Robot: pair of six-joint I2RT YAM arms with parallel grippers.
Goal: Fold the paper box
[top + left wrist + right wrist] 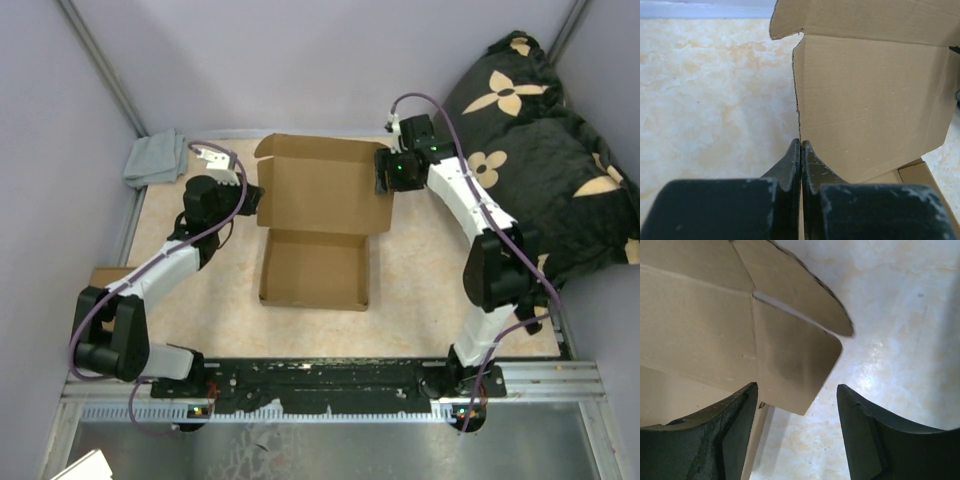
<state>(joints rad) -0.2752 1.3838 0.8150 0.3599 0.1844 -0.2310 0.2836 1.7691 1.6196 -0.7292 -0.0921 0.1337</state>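
Observation:
The paper box lies mid-table, its shallow tray toward me and its big lid panel raised upright behind it. My left gripper is at the lid's left edge. Its fingers are pressed together on the thin side flap, which shows edge-on between them. My right gripper is at the lid's right edge and stands open. The rounded right side flap hangs between its fingers without touching either.
A grey cloth lies at the back left corner. A black cushion with tan flowers fills the right back. A small cardboard piece pokes out under the left arm. The arms' base rail runs along the front.

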